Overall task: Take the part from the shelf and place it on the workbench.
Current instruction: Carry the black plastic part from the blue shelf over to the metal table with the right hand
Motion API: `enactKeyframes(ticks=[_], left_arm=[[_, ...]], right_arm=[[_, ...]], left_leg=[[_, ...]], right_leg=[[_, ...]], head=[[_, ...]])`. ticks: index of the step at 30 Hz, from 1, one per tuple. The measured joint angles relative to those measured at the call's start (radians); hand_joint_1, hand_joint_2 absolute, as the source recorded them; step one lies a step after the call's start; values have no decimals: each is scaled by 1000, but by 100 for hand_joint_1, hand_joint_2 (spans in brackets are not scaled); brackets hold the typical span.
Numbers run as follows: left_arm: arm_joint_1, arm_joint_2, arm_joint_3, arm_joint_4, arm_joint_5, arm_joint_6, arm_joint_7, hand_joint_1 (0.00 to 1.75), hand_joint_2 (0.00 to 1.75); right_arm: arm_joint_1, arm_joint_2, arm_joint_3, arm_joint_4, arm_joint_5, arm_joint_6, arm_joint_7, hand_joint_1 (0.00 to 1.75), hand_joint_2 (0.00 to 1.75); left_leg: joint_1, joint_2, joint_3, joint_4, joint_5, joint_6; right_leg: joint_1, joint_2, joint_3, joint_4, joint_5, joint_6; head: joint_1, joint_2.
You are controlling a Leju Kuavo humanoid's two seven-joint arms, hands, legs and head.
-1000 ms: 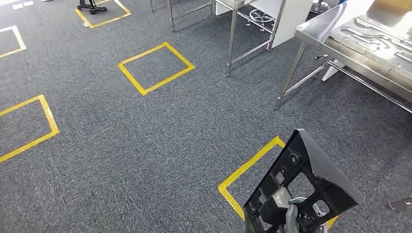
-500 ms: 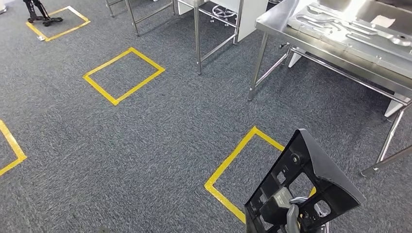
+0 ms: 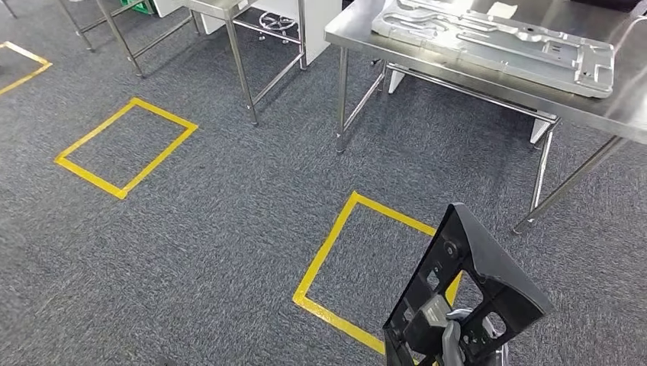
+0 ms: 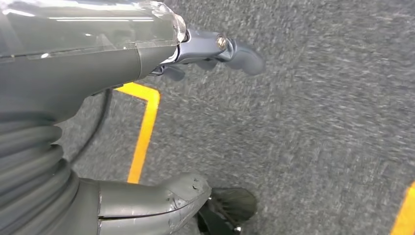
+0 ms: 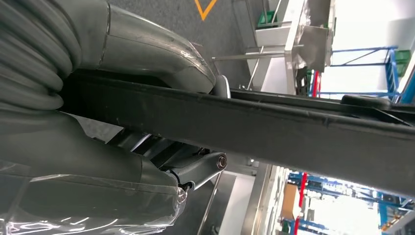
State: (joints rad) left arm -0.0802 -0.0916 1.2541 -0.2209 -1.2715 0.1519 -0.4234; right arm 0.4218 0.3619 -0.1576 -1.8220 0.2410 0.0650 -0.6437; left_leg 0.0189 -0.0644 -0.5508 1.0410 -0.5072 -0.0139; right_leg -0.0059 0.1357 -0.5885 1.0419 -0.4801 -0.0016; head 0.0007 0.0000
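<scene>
Turning toward the steel counter (image 3: 610,114), I see in the head view that the whole floor picture has slid left and turned across the last second: the yellow taped square (image 3: 358,267) that sat near my feet is now more central, and the counter, with a pale pressed metal panel (image 3: 496,34) lying on it, has come further into view along the upper right. That is my own camera moving, not the things, and I judge it means the carry is well along, with the set-down not yet begun. The part (image 3: 469,293), a black plastic frame with several cut-out windows and a sloped solid flank, stands tilted upright low in the picture, above the carpet and well short of the counter; my right hand (image 3: 454,343) grips it from below through one opening. In the left wrist view my left hand (image 4: 147,122) hangs over grey carpet with its fingers (image 4: 242,54) apart and nothing between them. In the right wrist view the part's long dark edge (image 5: 274,122) is clamped between thumb and fingers (image 5: 195,169).
</scene>
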Motion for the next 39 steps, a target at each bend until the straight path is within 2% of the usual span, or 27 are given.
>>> enactKeyframes(ticks=[1, 3, 5, 7, 8, 9, 10, 12, 14, 16, 17, 19, 20, 21, 22, 23, 24, 25, 26, 28, 29, 32, 34, 35, 37, 38, 39], left_arm=[[-2, -2, -1, 0, 0, 0, 0, 0, 175], [-5, -5, -2, 0, 0, 0, -1, 0, 175], [-3, -6, -3, 0, 0, 0, -1, 0, 175], [0, -6, -3, 0, 0, 0, -1, 0, 175], [1, -6, -3, 0, 0, 0, -1, 0, 175], [1, -6, -3, 0, 0, 0, -1, 0, 175], [1, -6, -3, 0, 0, 0, -1, 0, 175], [0, -8, -3, 0, -1, 0, -1, 0, 175], [-2, -9, -3, 0, -3, 0, -1, 0, 175], [-8, -10, -4, 0, -3, -1, -1, 0, 175], [-10, -10, -4, 0, -3, -2, -1, 0, 175], [-12, -11, -4, 0, -3, -6, -2, 0, 175], [-11, -12, -4, 0, -3, -8, -3, 0, 175], [-8, -12, -4, 0, -2, -10, -3, 0, 175], [-4, -12, -4, 0, -1, -11, -3, 0, 175], [-1, -12, -4, 0, 0, -13, -3, 0, 175], [1, -12, -4, 0, 1, -16, -3, 0, 175], [1, -12, -4, 0, 2, -20, -4, 0, 175], [1, -12, -4, 0, 4, -24, -5, 0, 175], [-2, -12, -4, 0, 5, -31, -9, 0, 175], [-3, -12, -4, 0, 4, -33, -11, 0, 175], [-2, -13, -4, 0, 3, -34, -11, 0, 175], [0, -14, -4, 0, 2, -34, -10, 0, 175], [1, -14, -4, 0, 1, -34, -10, 0, 175], [3, -13, -4, 0, -2, -34, -6, 0, 175], [4, -12, -4, 0, -6, -34, -3, 0, 175], [5, -12, -4, 0, -11, -35, 0, 0, 175]], right_arm=[[1, 0, 0, 0, 2, 0, 0, 175, 175], [4, 0, 0, 0, 4, -2, 1, 175, 175], [2, 0, 1, 0, 6, -3, 2, 175, 175], [1, 0, 1, 0, 7, -2, 2, 175, 175], [3, 0, 1, 0, 7, -2, 3, 175, 175], [4, 0, 1, 0, 7, -2, 3, 175, 175], [5, -1, 1, 0, 8, -2, 4, 175, 175], [4, -1, 1, 0, 8, -2, 4, 175, 175], [3, 0, 1, 0, 9, -2, 4, 175, 175], [4, 0, 2, 0, 11, -3, 4, 175, 175], [6, 0, 2, 0, 12, -3, 4, 175, 175], [6, 0, 2, -1, 14, -3, 6, 175, 175], [6, 0, 4, -1, 16, -3, 8, 175, 175], [4, 1, 4, -1, 17, -5, 11, 175, 175], [4, 1, 5, -1, 20, -10, 14, 175, 175], [5, 1, 6, 0, 26, -21, 19, 175, 175], [6, 1, 6, 0, 32, -36, 23, 175, 175], [8, 1, 6, 0, 39, -52, 29, 175, 175], [8, 1, 7, 0, 45, -70, 34, 175, 175], [8, 1, 9, 0, 49, -97, 41, 175, 175], [8, 1, 10, 0, 49, -107, 44, 175, 175], [10, 1, 13, -4, 50, -140, 59, 175, 175], [7, 0, 14, -10, 53, -165, 74, 175, 175], [4, 0, 14, -13, 60, -185, 84, 175, 175], [-3, 0, 15, -15, 102, -252, 118, 175, 175], [-7, 0, 15, -13, 139, -307, 145, 175, 175], [-11, -1, 15, -10, 179, -370, 172, 175, 175]], left_leg=[[1, 11, 2, -3, 3, 7], [4, 34, 9, -15, 10, 23], [5, 61, 13, -22, 12, 33], [3, 91, 15, -23, 8, 36], [3, 105, 17, -23, 5, 35], [3, 119, 20, -23, 2, 33], [3, 131, 26, -23, -2, 31], [0, 154, 39, -23, -13, 24], [-4, 173, 50, -25, -23, 12], [-6, 193, 63, -32, -29, 0], [-4, 190, 69, -31, -33, -6], [-1, 142, 57, 13, -65, -15], [2, 107, 32, 68, -95, -17], [2, 84, -4, 138, -128, -18], [2, 74, -41, 206, -153, -19], [2, 71, -70, 249, -158, -20], [2, 70, -82, 256, -141, -21], [3, 70, -77, 224, -105, -21], [4, 69, -57, 160, -58, -21], [4, 57, -15, 45, -6, -14], [2, 52, -5, 14, -1, -7], [0, 51, 3, -2, -8, 20], [2, 56, 14, -6, -9, 32], [2, 60, 18, -6, -10, 36], [1, 68, 23, -6, -15, 40], [1, 71, 27, -6, -20, 41], [1, 73, 32, -6, -25, 40]], right_leg=[[-1, 5, -1, -2, 2, 6], [1, -40, -13, 18, -11, 18], [1, -107, -59, 108, -61, 26], [-5, -126, -126, 230, -109, 35], [-8, -129, -145, 259, -109, 38], [-10, -133, -144, 251, -91, 40], [-11, -141, -121, 204, -57, 39], [-5, -181, -51, 69, 6, 31], [4, -206, -15, -3, 23, 17], [8, -188, -13, -10, 18, 7], [6, -176, -10, -15, 19, 1], [-2, -153, -2, -27, 24, -11], [-4, -142, 1, -30, 25, -16], [-4, -130, 1, -30, 24, -20], [-4, -117, 2, -29, 23, -22], [-3, -105, 3, -27, 21, -24], [-3, -95, 5, -25, 19, -23], [-4, -85, 7, -22, 15, -22], [-5, -78, 11, -17, 9, -19], [-4, -69, 13, -7, -5, -9], [-4, -66, 13, -4, -9, -2], [-2, -67, 13, 8, -7, 19], [-1, -91, -2, 47, -27, 27], [-2, -106, -25, 91, -51, 30], [-3, -124, -97, 210, -104, 35], [-5, -127, -129, 255, -116, 37], [-6, -129, -146, 269, -108, 37]], head=[[0, 0], [4, 0], [10, 0], [12, 0], [13, 0], [13, 0], [13, 0], [13, 0], [12, 0], [11, 0], [11, 0], [7, 0], [4, 0], [1, 0], [0, 0], [-1, 0], [-1, 0], [-2, 0], [-2, 0], [-4, 0], [-4, 0], [-2, 0], [1, 0], [3, 0], [6, 0], [6, 0], [6, 0]])
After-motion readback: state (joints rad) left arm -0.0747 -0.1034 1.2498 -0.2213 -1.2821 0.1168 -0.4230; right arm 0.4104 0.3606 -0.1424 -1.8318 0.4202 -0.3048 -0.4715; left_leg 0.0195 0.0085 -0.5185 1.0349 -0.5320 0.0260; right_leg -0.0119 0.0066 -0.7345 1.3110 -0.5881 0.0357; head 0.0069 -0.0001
